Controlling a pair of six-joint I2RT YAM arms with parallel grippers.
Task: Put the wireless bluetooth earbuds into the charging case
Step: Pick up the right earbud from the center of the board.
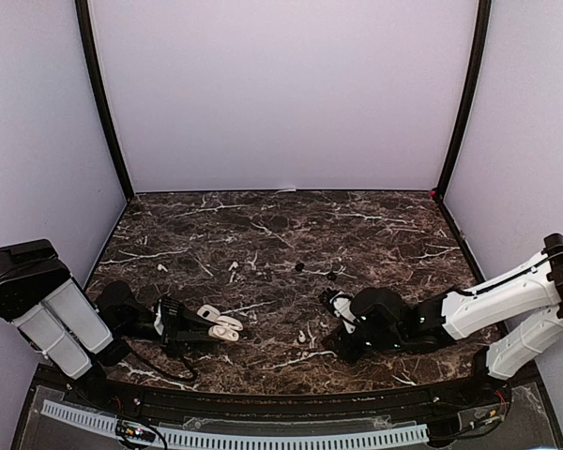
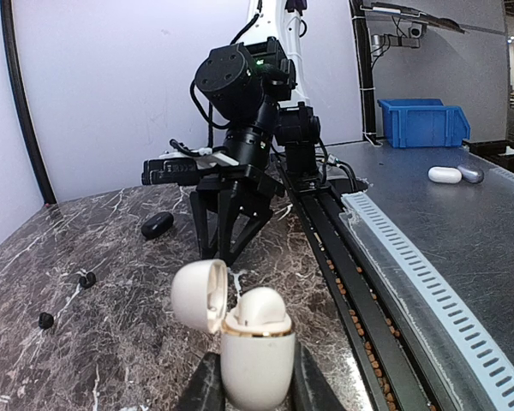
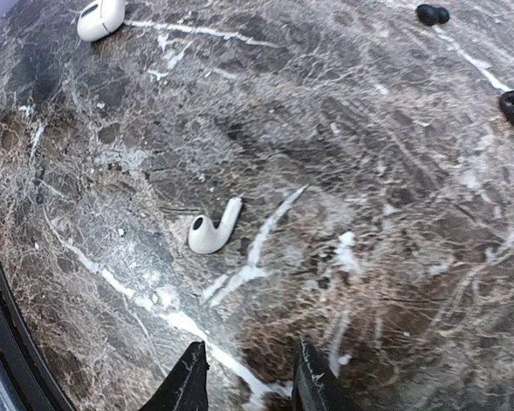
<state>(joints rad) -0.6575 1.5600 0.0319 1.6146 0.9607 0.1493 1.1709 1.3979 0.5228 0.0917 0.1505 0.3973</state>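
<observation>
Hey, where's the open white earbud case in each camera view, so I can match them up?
Top external: the open white case sits low, left of centre.
Left wrist: bottom centre, upright, lid swung open to the left.
Right wrist: probably the white shape in the top left corner.
Shared landmark: the two black earbuds, seen in all three views.
</observation>
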